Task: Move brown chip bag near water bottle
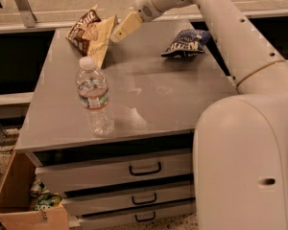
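**A:** Starting at the left: where is the thing to be moved?

**B:** The brown chip bag (89, 32) is propped up at the far left corner of the tabletop (173, 95), with its pale side turned to the right. The water bottle (93, 99) stands upright in front of it, nearer the front edge and apart from the bag.

**A:** And the gripper?

**B:** The gripper (121, 31) is just right of the bag's pale edge, tilted down and to the left. It is either touching that edge or a hair off it, and I can't say which. The jaws are spread wide.

**A:** So the step in hand is the grasp. How should it be done well?

**B:** I'd take the bag by its upper pale edge, where the crinkled film offers a fold to pinch. It should be lifted clear rather than dragged, and set down short of the bottle. The bottle looks light and could tip if nudged.

**A:** Anything further right?

**B:** A dark blue chip bag (186, 43) lies well clear on the right. The arm (216, 18) reaches in from the right, over the far edge, with its wrist bent down towards the brown bag.
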`<state>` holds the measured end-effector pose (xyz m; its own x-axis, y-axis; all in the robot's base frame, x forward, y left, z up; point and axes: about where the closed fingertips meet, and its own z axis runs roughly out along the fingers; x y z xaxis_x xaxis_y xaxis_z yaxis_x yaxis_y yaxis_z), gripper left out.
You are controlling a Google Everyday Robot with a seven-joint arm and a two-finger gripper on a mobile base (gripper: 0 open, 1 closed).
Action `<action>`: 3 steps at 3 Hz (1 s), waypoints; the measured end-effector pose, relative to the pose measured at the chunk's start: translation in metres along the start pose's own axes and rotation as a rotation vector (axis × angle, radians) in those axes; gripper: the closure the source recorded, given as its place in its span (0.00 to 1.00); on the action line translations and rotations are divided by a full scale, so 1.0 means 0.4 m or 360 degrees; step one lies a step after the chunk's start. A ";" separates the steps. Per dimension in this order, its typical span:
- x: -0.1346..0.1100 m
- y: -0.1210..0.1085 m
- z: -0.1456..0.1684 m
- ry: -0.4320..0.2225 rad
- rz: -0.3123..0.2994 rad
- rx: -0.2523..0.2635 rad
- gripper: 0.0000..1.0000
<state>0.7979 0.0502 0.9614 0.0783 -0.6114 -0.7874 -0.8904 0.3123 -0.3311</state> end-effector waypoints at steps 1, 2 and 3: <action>-0.032 -0.002 0.107 -0.0095 0.0180 0.0007 0.00; -0.035 0.001 0.197 -0.0065 0.0268 0.0027 0.00; -0.039 0.017 0.261 -0.0027 0.0334 -0.0002 0.00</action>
<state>0.8373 0.1378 0.9171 -0.1016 -0.5205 -0.8478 -0.8885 0.4308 -0.1580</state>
